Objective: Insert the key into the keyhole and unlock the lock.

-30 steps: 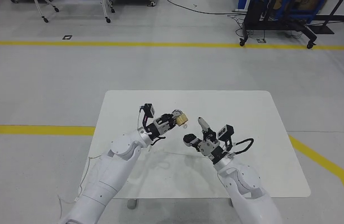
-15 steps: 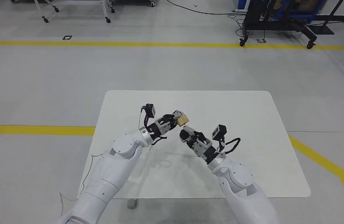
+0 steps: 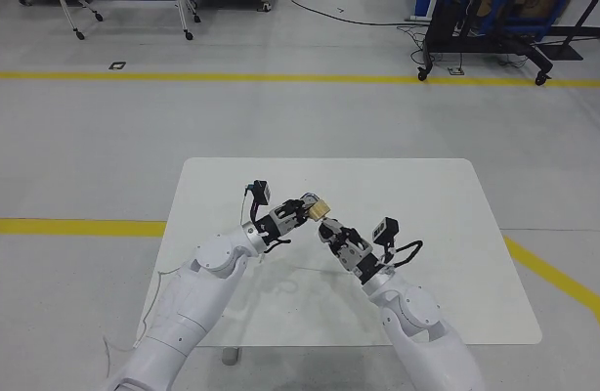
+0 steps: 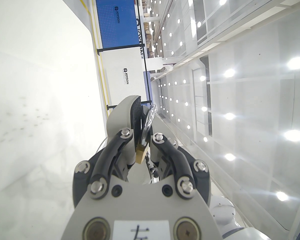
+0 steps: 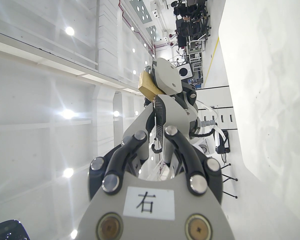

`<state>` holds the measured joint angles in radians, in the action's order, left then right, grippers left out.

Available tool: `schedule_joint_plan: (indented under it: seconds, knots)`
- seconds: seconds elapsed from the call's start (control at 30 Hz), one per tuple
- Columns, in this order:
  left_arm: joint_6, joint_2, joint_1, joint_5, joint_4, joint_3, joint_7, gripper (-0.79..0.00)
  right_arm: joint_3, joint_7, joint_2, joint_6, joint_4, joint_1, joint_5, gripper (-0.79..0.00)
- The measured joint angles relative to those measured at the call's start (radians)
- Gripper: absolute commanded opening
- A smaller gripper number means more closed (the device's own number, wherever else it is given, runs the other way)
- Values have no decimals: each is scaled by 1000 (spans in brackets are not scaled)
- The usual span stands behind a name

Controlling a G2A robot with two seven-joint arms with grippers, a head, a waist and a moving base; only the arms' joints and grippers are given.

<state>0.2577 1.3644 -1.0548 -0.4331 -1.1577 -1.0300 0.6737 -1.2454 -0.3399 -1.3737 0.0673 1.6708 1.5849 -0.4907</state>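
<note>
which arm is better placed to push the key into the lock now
Right: its fingers, shut on the key, sit right at the end of the brass padlock; the left gripper only holds it up.

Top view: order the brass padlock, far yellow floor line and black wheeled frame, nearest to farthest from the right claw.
1. Brass padlock, at the right claw.
2. Far yellow floor line, beyond the table.
3. Black wheeled frame, behind that line.
</note>
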Motion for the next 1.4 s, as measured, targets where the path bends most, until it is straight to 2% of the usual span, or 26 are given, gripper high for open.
schedule_joint_plan:
  seconds: [0.17,0.27,0.43,0.53,0.77,0.9,0.93,0.97,1.0,1.13,1.17,1.2,1.3,1.33,1.4]
  knots:
    - [16,0,-2,17,-3,1,1,-785,-2,-25,1,-12,-4,-2,-43,-785]
    - [41,0,-4,32,-6,2,12,-785,-18,-76,2,-55,-10,-8,-135,-785]
    - [106,-2,-14,43,-12,-3,27,-785,-82,-227,9,-190,-49,-28,-382,-785]
    - [136,-2,-18,38,-16,-8,35,-785,-122,-336,18,-286,-88,-48,-480,-785]
    - [187,-3,-26,46,-20,-15,38,-785,-143,-463,34,-478,-155,-100,-551,-785]
    - [209,-4,-28,53,-21,-18,38,-785,-150,-480,41,-514,-172,-118,-550,-785]
    - [210,-4,-28,53,-20,-19,36,-785,-149,-472,42,-509,-166,-118,-535,-560]
    - [209,-4,-27,54,-19,-19,35,-785,-148,-467,44,-504,-159,-117,-523,-449]
    - [208,-4,-26,55,-18,-20,33,-785,-146,-465,45,-499,-150,-114,-509,-400]
    - [208,-5,-22,57,-16,-27,24,-785,-160,-463,53,-465,-109,-85,-483,-357]
    - [205,-5,-21,60,-15,-29,23,-785,-167,-461,54,-455,-99,-76,-483,-320]
    - [199,-6,-20,67,-13,-30,21,-785,-176,-457,56,-442,-89,-67,-483,-326]
    - [191,-11,-9,143,-13,-27,26,-785,-212,-420,62,-376,-40,-25,-448,-274]
    - [198,-14,-7,197,-16,-23,22,-785,-230,-397,65,-343,-16,-5,-426,-237]
    - [199,-18,-9,277,-23,-15,11,-785,-259,-345,68,-289,27,31,-392,0]
